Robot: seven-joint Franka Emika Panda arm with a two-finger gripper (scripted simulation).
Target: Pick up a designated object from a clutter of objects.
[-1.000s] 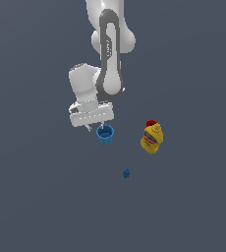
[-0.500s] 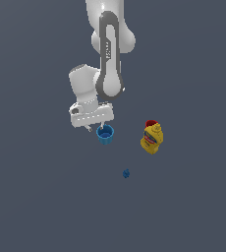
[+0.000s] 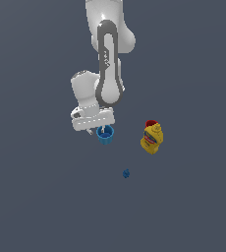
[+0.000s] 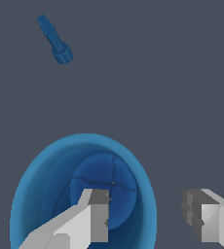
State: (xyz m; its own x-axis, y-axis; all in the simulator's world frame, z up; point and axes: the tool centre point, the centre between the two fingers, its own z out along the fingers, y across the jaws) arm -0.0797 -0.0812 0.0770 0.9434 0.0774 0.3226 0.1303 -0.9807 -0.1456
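A flat dark grey bench [image 3: 193,211] is filling the background in both views, with no edge showing. We are looking at a white robot arm [image 3: 109,64] reaching down from the top of the exterior view, its end effector [image 3: 96,129] hanging right over the blue cup [image 3: 105,135]. The cup is standing upright on the bench, mouth up, near the middle of the exterior view.

In the wrist view we are looking straight down into the cup [image 4: 46,185] (its darker round base is showing inside). One grey finger [image 4: 92,216] is sitting inside the cup's mouth, while the other finger [image 4: 204,214] is sitting outside the rim, so the cup's wall is lying between them. The fingers are standing spread apart, with open space on either side of the wall, and we are not seeing either one pressing on it.

Toward the exterior view's right, well apart from the cup, a yellow bottle [image 3: 152,139] is standing on the bench, with a small red item [image 3: 150,123] touching its top end. A tiny dark blue lump [image 3: 126,173] is lying alone lower in that view; the wrist view is showing it as a short ridged peg [image 4: 54,40].
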